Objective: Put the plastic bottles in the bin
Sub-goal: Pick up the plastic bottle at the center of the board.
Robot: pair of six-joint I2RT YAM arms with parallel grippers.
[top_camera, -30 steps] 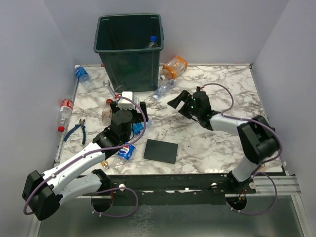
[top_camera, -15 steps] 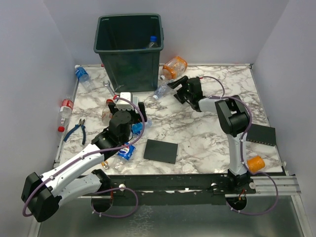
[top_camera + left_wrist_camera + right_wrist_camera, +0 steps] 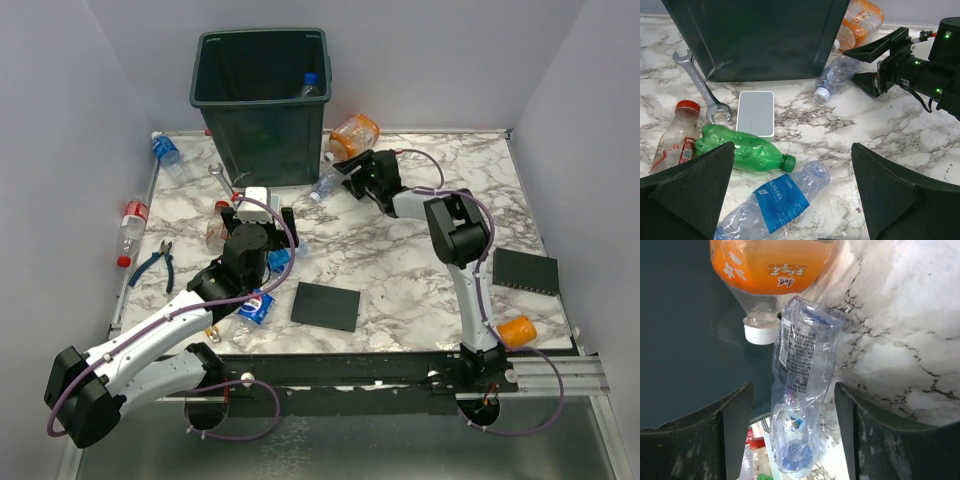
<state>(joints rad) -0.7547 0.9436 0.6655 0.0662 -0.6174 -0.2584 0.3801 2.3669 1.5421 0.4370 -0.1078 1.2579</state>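
The dark green bin (image 3: pixel 262 100) stands at the back with one bottle (image 3: pixel 310 85) inside it. A crushed clear bottle (image 3: pixel 328 183) (image 3: pixel 802 385) lies by the bin's right corner. My right gripper (image 3: pixel 348 175) (image 3: pixel 795 440) is open, a finger on each side of it with small gaps. An orange-labelled bottle (image 3: pixel 355 135) (image 3: pixel 772 265) lies just beyond. My left gripper (image 3: pixel 262 222) (image 3: pixel 792 200) is open above a blue-labelled clear bottle (image 3: pixel 775 200). A green bottle (image 3: pixel 742 150) and a red-capped bottle (image 3: pixel 677 137) lie next to it.
A wrench (image 3: pixel 697 82) and a white box (image 3: pixel 756 112) lie before the bin. Pliers (image 3: pixel 152 265), a blue bottle (image 3: pixel 165 150) and a red-labelled bottle (image 3: pixel 130 220) sit at the left edge. A Pepsi bottle (image 3: pixel 255 307) and a black plate (image 3: pixel 326 305) lie near the front.
My right arm has reached from mid-table to the clear bottle beside the bin, and its jaws have narrowed around it. The left arm has not moved.
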